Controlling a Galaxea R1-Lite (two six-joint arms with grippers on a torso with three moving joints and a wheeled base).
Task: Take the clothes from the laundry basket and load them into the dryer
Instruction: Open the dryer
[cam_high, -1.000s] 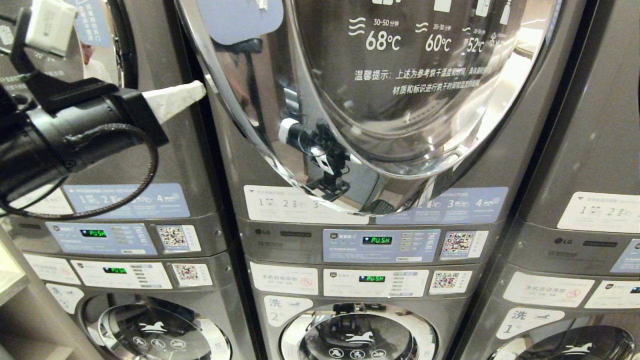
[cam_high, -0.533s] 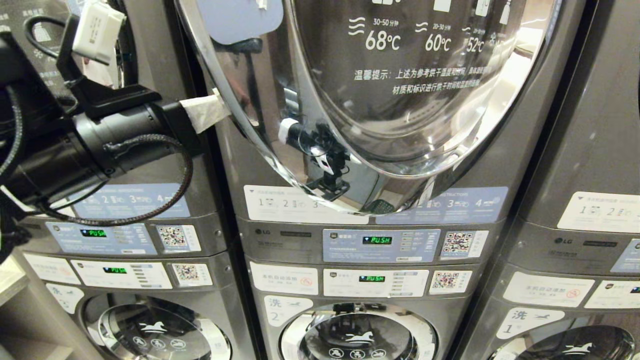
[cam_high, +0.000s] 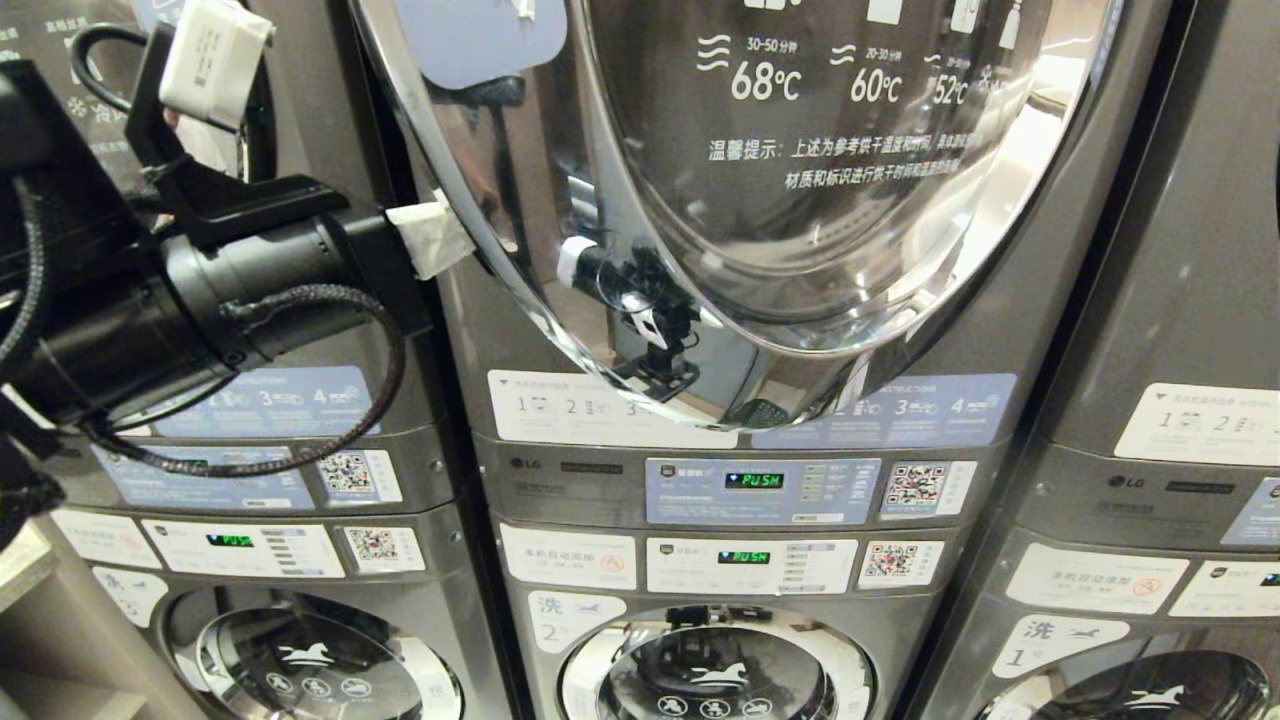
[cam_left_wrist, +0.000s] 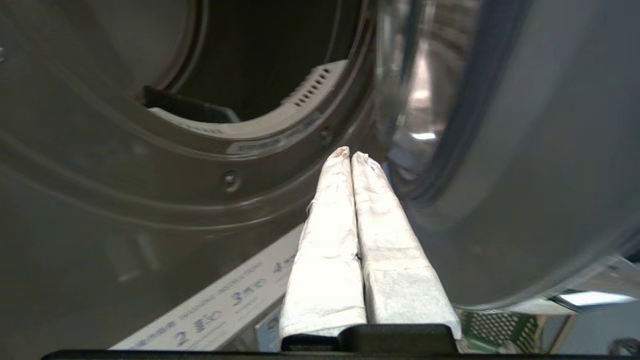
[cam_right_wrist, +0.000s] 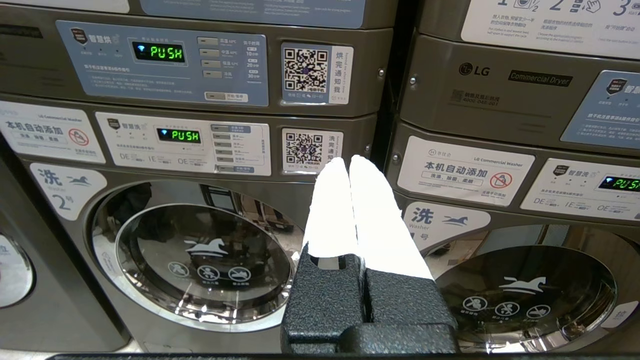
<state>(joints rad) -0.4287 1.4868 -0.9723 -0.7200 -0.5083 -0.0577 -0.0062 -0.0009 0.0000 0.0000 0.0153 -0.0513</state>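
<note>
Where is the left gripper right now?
Upper left of the head view: the left gripper, fingers together and empty, sits at the left edge of the open dryer door.

Three green PUSH displays (cam_high: 753, 480) lit on stacked control panels, QR code stickers (cam_high: 915, 485) at 3 o'clock of each. At 6 o'clock, round washer doors (cam_high: 715, 665) with white horse marks. Numbered instruction labels (cam_high: 1195, 420) above panels.
</note>
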